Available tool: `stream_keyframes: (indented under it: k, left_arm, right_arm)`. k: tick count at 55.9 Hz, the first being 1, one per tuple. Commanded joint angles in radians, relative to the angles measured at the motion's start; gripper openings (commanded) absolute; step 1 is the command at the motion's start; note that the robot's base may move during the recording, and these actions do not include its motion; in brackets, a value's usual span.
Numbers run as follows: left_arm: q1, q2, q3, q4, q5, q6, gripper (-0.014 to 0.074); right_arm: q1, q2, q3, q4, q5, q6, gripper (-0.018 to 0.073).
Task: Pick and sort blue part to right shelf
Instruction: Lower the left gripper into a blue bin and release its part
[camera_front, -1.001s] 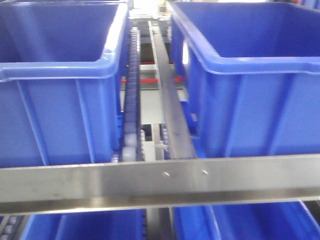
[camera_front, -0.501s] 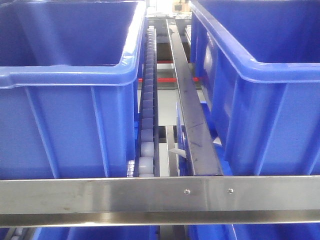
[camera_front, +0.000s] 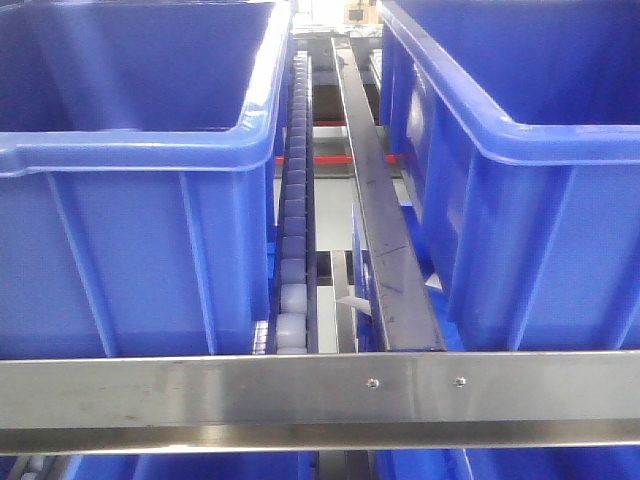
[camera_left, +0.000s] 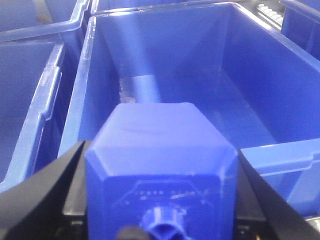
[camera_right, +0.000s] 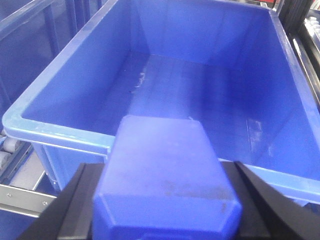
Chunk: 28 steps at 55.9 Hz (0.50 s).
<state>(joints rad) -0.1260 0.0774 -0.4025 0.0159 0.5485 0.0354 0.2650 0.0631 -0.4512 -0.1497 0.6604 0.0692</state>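
What differs from before: almost nothing against half a second ago. A second ago the front view was blurred and the rack sat further left in it.
Left claw (camera_left: 160, 200): its black fingers (camera_left: 45, 200) are closed against both sides of a blue part (camera_left: 160, 145), which it holds above a bin (camera_left: 240, 105).
Right claw (camera_right: 165, 205): it is clamped likewise on a second part (camera_right: 165, 165), held over another bin (camera_right: 60, 127).
Surface: a left tub (camera_front: 130, 150) and a right tub (camera_front: 560, 140) stand behind a steel rail (camera_front: 200, 385). A roller track (camera_front: 293, 260) and a dark bar (camera_front: 385, 250) run between them.
Room: more blue tubs show below the rail and beside the held parts. Little else can be made out.
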Motion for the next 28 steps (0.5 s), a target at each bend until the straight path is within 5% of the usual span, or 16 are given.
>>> stream_keyframes:
  k: [1,28]
  left_arm:
    - [0.0,0.018,-0.03,-0.001,-0.09,-0.006,0.0376]
    - [0.0,0.018,-0.03,-0.008,-0.1,-0.006,0.0376]
  right_arm:
    - [-0.003,0.017,-0.026,-0.014,-0.1,-0.008,0.0209]
    - [-0.003,0.017,-0.026,-0.014,-0.097,-0.008,0.0209]
